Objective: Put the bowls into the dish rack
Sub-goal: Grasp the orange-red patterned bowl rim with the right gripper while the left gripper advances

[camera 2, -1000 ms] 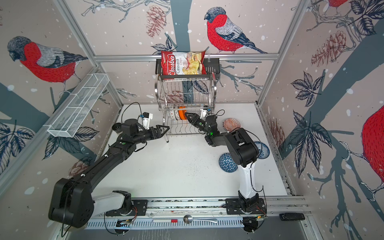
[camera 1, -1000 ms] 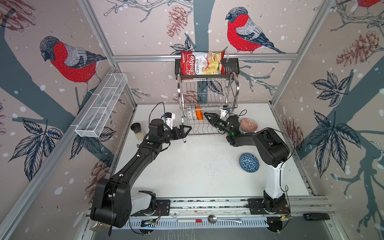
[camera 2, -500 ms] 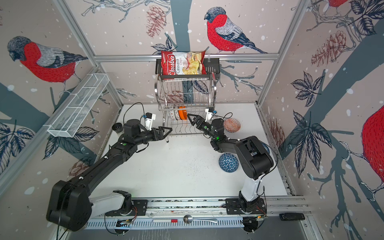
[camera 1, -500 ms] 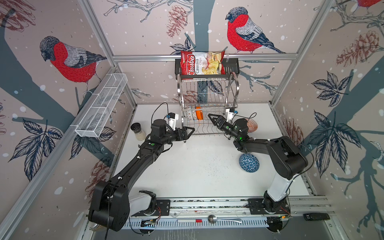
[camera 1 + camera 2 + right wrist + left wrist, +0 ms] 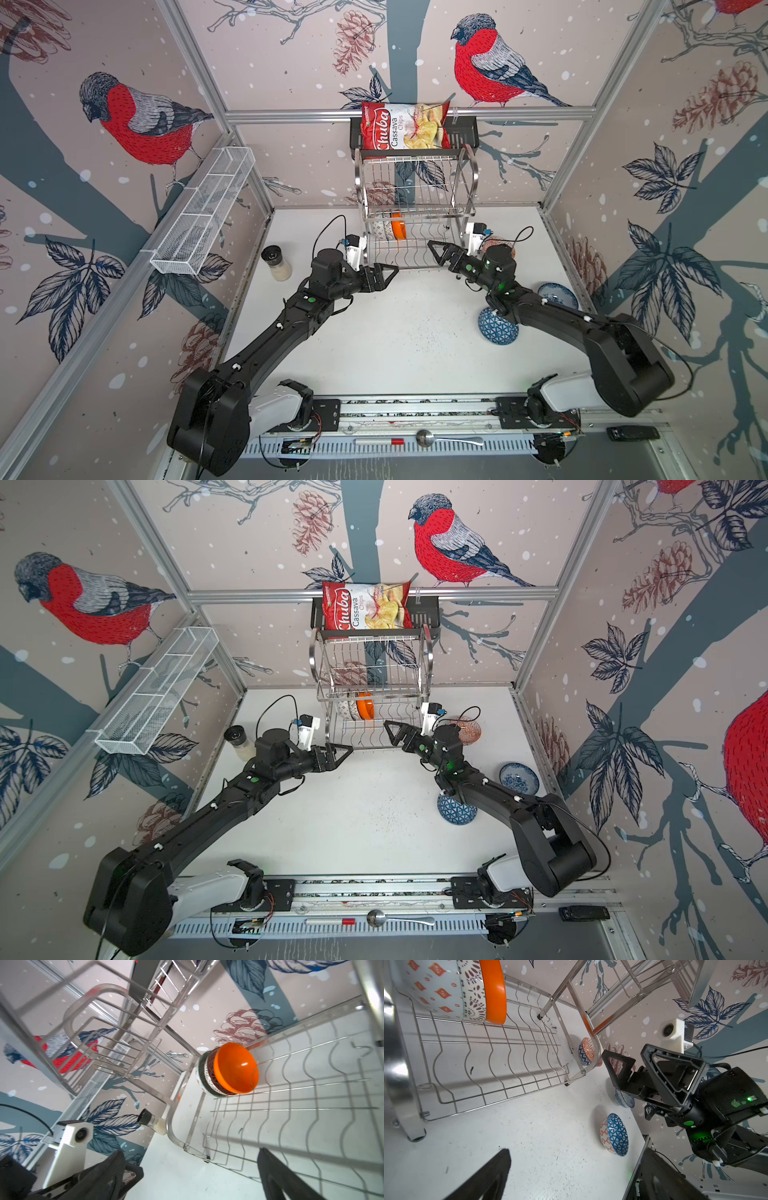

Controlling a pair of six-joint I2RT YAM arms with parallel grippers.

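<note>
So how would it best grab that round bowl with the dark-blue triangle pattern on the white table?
Probably by its rim, from above: the dark-blue triangle bowl sits upright, mouth up, so one finger can go inside its thin wall, one outside. The right arm overhangs its far edge, so the near edge looks freer.

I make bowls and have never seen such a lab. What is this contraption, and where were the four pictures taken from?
Two black robot arms stand at a white table. Two pictures look down from overhead; the other two come from cameras on the arms' wrists. The left gripper and right gripper, each a two-fingered claw, are open and hold nothing, before the dish rack. An orange bowl and two patterned bowls stand inside it. A triangle bowl, a floral bowl, a reddish bowl and a jar sit on the table.
</note>
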